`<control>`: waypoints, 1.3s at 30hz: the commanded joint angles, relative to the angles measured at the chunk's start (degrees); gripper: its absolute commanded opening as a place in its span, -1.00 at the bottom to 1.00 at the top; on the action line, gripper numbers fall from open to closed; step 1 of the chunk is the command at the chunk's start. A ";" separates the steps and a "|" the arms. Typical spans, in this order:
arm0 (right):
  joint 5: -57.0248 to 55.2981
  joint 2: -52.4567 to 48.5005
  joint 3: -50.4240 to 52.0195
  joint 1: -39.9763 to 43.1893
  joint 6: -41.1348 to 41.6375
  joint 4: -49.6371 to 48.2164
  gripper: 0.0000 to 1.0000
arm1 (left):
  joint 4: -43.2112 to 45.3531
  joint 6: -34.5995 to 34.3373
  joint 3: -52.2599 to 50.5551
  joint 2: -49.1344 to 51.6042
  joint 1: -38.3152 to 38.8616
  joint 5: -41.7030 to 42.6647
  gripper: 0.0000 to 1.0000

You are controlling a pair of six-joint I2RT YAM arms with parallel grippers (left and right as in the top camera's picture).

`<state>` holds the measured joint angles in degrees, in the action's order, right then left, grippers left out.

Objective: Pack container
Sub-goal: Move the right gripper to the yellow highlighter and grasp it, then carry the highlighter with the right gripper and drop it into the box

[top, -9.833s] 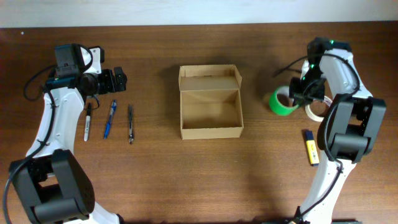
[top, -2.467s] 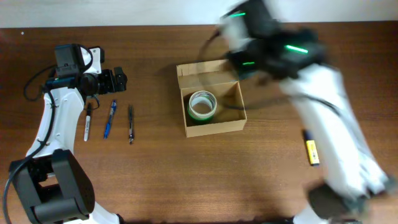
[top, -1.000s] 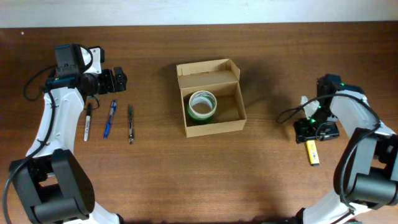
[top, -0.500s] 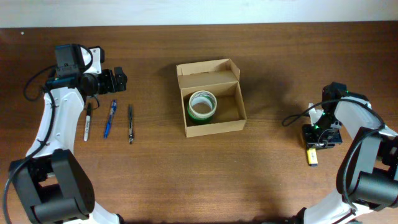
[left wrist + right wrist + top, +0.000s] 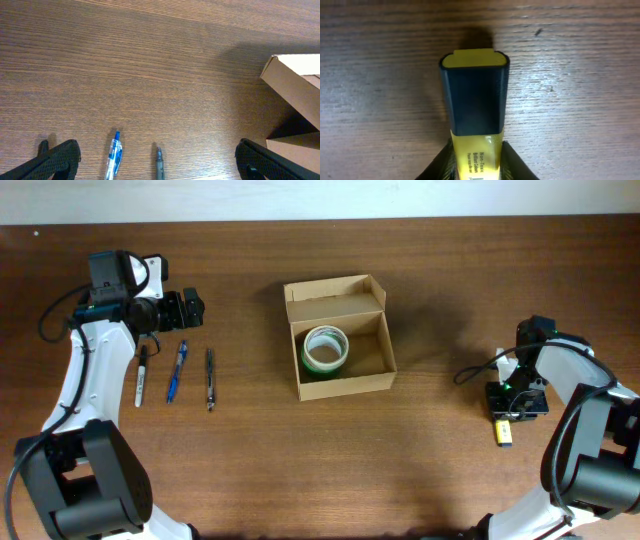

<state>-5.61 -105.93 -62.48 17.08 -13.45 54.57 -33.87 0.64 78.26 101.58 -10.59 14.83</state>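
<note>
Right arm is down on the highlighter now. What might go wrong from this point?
The right gripper sits astride the yellow highlighter on its smooth body behind the dark cap; it may slip or swivel when lifted. The tape roll fills the left half of the container, so a release there might leave the highlighter propped on the roll.

Both arms wore white shells over bulky black joints. The left arm trailed a looping black cable beside its wrist; the right arm trailed one too, thin and curling.
</note>
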 commanded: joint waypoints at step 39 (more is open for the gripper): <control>9.88 -0.31 -60.19 -43.50 -19.56 21.73 -0.92 | -0.04 1.11 0.81 0.44 -0.07 0.83 0.99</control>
<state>11.42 -106.10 -121.62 -19.22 -19.66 75.24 -33.87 0.64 78.26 101.58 -10.59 14.83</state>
